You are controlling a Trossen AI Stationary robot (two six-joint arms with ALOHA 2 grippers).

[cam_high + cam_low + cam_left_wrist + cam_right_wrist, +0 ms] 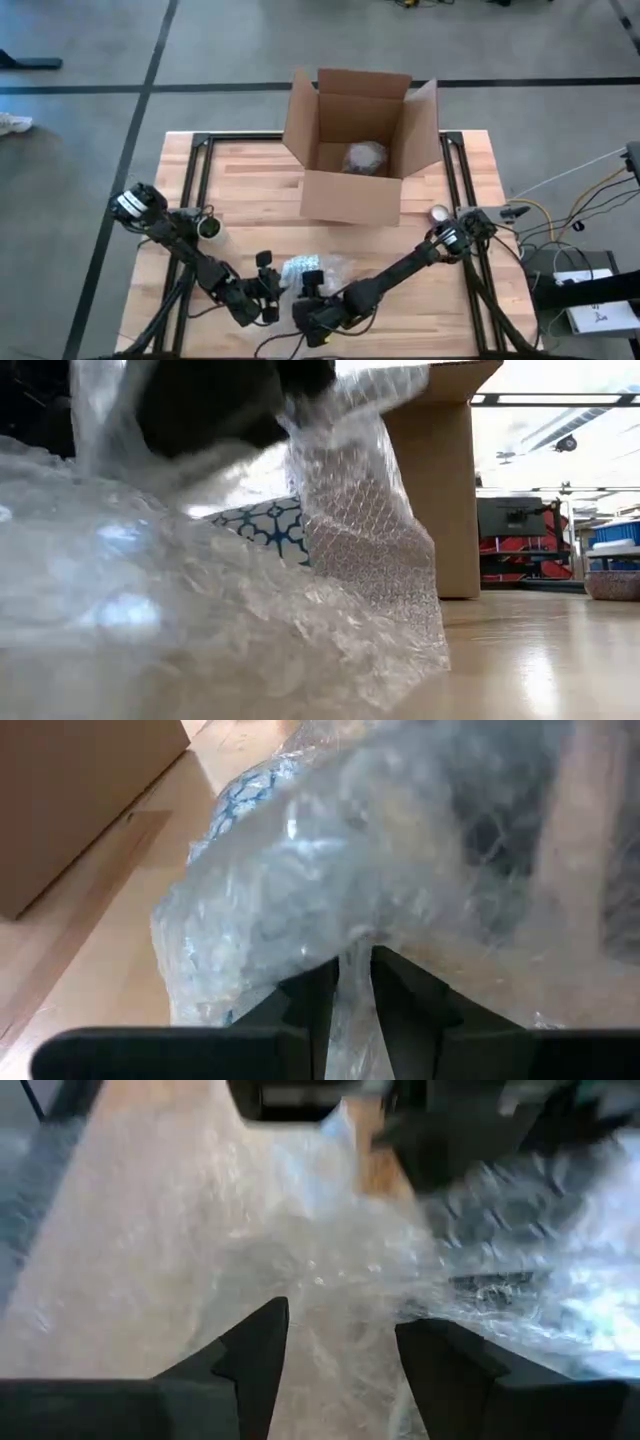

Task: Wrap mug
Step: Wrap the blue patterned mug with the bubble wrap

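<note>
A blue-and-white patterned mug lies on the table near its front edge, mostly covered by a sheet of clear bubble wrap. In the left wrist view the mug shows through the wrap. My left gripper is at the bundle's left side, shut on the wrap. My right gripper is at the bundle's near side. It is open, and its fingers stand over a spread part of the wrap. My left gripper pinches a bunched part of the bubble wrap between its two fingers, coming roughly level from the table's left. The wrap bulges over the mug just beyond the fingertips, and the bundle rests on the table. My right gripper: I cannot tell whether its open fingers touch the wrap.
An open cardboard box stands at the table's far middle with a wrapped item inside. A roll sits at the left and a small round thing at the right. Bare wood lies between box and bundle.
</note>
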